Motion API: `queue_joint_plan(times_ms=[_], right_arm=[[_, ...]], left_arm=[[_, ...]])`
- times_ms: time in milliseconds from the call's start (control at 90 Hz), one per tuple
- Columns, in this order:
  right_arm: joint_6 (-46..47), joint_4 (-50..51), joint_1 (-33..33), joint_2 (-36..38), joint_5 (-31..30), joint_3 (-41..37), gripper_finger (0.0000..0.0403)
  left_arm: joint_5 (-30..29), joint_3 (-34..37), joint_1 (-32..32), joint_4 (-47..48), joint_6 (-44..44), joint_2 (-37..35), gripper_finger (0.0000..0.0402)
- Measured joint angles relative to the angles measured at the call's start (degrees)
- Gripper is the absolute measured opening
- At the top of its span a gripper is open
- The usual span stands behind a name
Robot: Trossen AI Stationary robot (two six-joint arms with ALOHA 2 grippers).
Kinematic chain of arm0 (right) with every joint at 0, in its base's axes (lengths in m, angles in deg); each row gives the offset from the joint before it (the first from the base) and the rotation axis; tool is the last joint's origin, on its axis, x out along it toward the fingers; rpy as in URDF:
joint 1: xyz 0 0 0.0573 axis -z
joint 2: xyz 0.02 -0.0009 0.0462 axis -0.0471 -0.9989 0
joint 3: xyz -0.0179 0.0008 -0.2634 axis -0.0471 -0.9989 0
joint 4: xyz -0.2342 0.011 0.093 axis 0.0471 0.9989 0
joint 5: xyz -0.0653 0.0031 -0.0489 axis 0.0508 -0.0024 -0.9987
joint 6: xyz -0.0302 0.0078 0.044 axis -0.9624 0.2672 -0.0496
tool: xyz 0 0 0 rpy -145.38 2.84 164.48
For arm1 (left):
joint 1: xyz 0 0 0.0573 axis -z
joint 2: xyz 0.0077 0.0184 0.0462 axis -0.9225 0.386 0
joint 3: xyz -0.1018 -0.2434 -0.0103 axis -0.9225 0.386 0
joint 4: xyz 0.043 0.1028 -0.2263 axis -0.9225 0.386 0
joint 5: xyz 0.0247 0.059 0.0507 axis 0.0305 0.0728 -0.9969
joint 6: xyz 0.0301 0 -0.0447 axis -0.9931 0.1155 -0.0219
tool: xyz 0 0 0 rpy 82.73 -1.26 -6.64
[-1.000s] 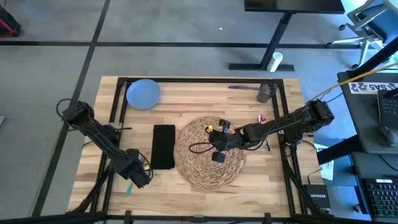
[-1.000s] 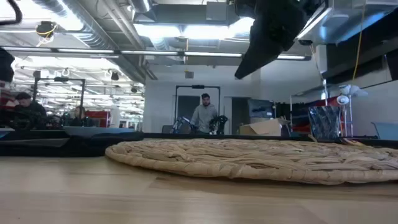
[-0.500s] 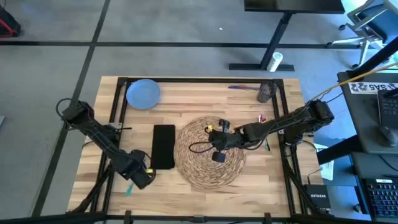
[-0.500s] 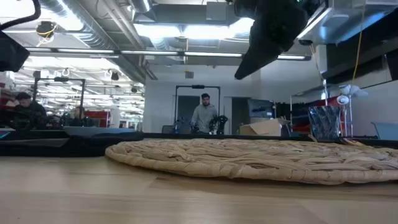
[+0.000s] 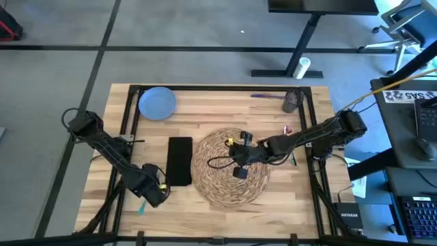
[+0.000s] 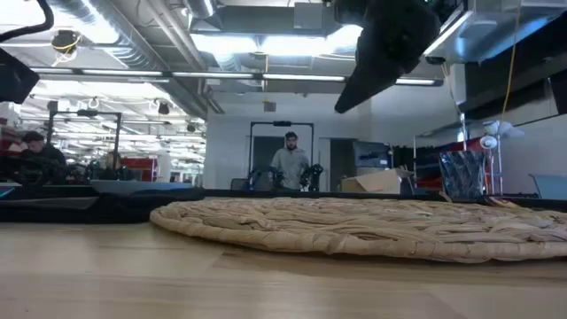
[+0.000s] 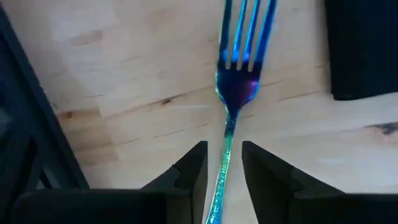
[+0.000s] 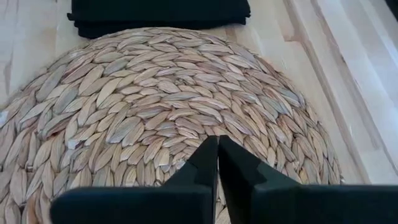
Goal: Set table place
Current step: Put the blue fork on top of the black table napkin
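The iridescent blue-teal metal fork (image 7: 231,118) lies flat on the light butcher-block wooden table (image 5: 307,184) at its near left corner, just left of the black rectangular cloth napkin (image 5: 179,160). It looks thin, stiff, light and probably slick, so the narrow handle is the likely place to pinch it, low against the wood. The left gripper (image 7: 224,167) is there already, its fingers parted to either side of the handle without clearly touching it. To the right, the big round woven straw placemat (image 5: 229,171) lies mid-table, soft and light, with nothing on it; the right gripper (image 8: 217,162) hovers over it with its fingers pressed together and empty. At the far left corner sits the pale blue round plate (image 5: 157,102), bare. At the far right the small grey cup (image 5: 291,102) stands upright, its contents hidden.
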Motion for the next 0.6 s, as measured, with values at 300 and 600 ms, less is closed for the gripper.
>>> queue_joint_plan(times_ms=[300,600], right_arm=[[0.0,0.1,0.0,0.0,0.0,0.0,0.0000],[0.0,1.2,0.0,0.0,-0.1,0.0,0.0000]], left_arm=[[0.4,0.0,0.0,-3.1,-1.5,3.2,0.0086],[2.3,-0.1,0.0,-4.5,-1.0,4.9,0.0077]])
